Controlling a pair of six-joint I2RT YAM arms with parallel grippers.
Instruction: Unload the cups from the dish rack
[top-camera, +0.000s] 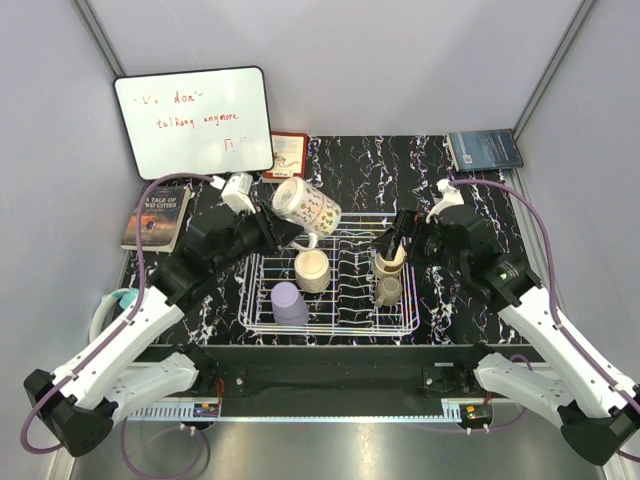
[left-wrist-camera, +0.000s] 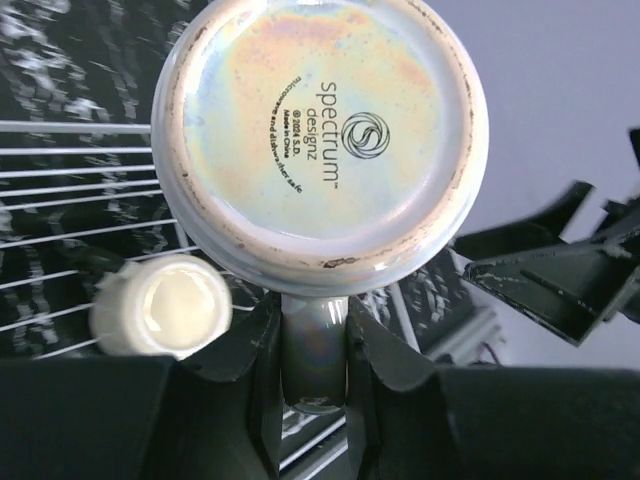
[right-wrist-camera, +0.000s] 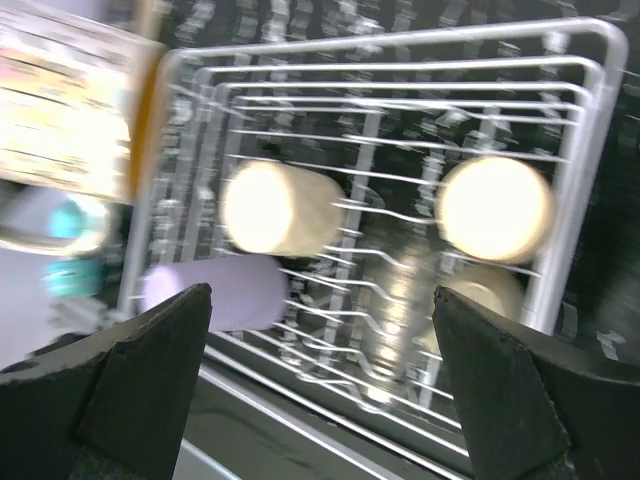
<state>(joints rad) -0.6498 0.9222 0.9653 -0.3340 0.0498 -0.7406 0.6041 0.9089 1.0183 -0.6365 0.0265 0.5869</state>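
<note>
The white wire dish rack (top-camera: 415, 322) sits mid-table. In it are a cream cup (top-camera: 312, 270), a lavender cup (top-camera: 289, 303), a tan cup (top-camera: 390, 262) and a small olive-grey cup (top-camera: 388, 291). I cannot make out a clear one. My left gripper (top-camera: 288, 232) is shut on the handle (left-wrist-camera: 313, 350) of a patterned mug (top-camera: 306, 206), held tilted above the rack's far left corner. Its base (left-wrist-camera: 320, 130) fills the left wrist view, with the cream cup (left-wrist-camera: 165, 305) below. My right gripper (top-camera: 393, 243) is open and empty just over the tan cup (right-wrist-camera: 495, 208). The right wrist view is blurred and shows the rack (right-wrist-camera: 600, 120) and the lavender cup (right-wrist-camera: 215, 292).
A whiteboard (top-camera: 193, 120) leans at the back left. A book (top-camera: 157, 217) lies left of the rack, a red card (top-camera: 289, 153) behind it and a blue book (top-camera: 484, 150) at the back right. A teal object (top-camera: 120, 300) is off the table's left edge.
</note>
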